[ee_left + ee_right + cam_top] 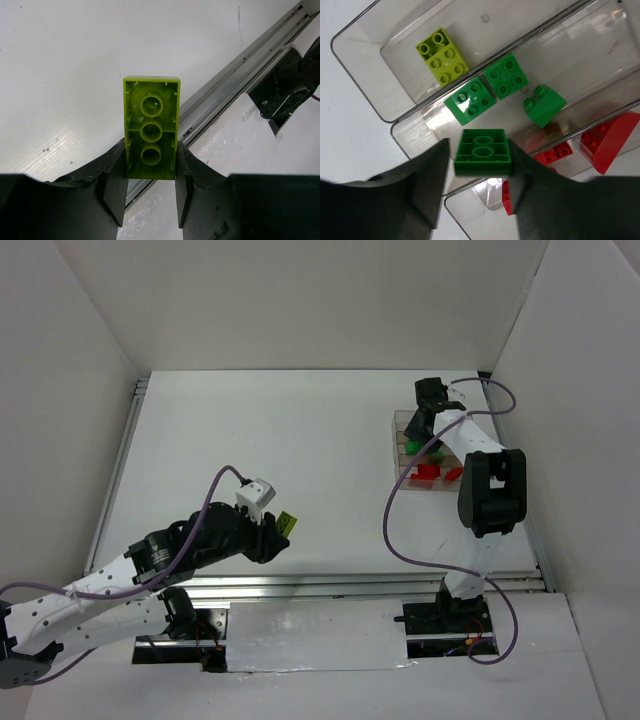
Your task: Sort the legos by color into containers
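Note:
My left gripper (278,530) is shut on a yellow-green brick (286,524), held above the table near its front edge. In the left wrist view the brick (151,127) shows its hollow underside between my fingers (116,185). My right gripper (415,440) hovers over the clear divided tray (398,425), letting go of a dark green brick (482,152) over the tray (365,55). One compartment holds a yellow-green brick (442,56). The one beside it holds three green bricks (506,76). The third holds red bricks (607,140). Another red piece (507,200) shows under my right finger.
A metal rail (330,585) runs along the table's front edge, also in the left wrist view (225,85). White walls close in the left, back and right. A purple cable (395,540) loops beside the right arm. A foil-covered plate (315,635) lies between the arm bases.

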